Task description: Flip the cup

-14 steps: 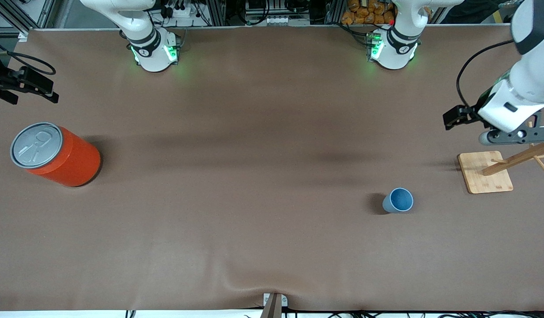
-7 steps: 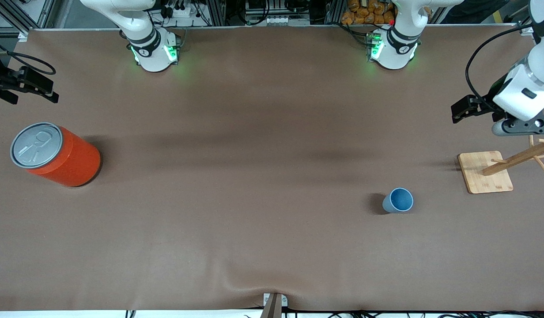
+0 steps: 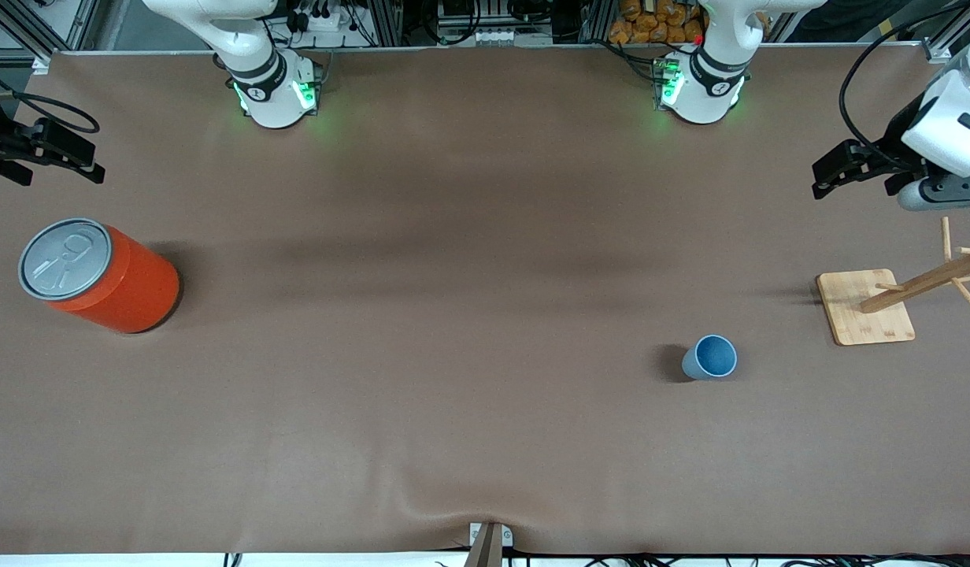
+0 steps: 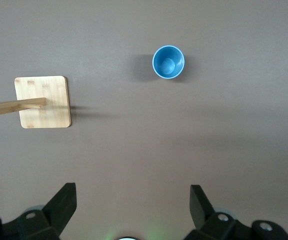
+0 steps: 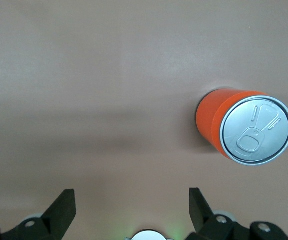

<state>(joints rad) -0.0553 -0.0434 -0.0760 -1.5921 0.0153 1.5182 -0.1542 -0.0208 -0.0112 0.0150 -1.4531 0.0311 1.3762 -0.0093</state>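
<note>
Big orange can (image 3: 99, 276) upright (grey pull-tab lid) at right arm's end of brown table (image 3: 453, 315); wooden peg stand (image 3: 867, 305) sits at left arm's end.

Light-blue cup (image 3: 708, 357), darker inside; orange can (image 3: 99, 276), grey lid; brown table (image 3: 453, 315).

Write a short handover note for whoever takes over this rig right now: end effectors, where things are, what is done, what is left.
Left end effector: open, empty, up in the air at the left arm's end of the table, above the wooden rack.
Right end effector: open, empty, waiting high near the orange can.
Cup: upright, mouth up, alone on the table, nearer the front camera than the rack, touched by nothing.
Done: the cup stands mouth up; whether that is the finished flip cannot be told.
Left: if it must end mouth down, grasp and turn it.
</note>
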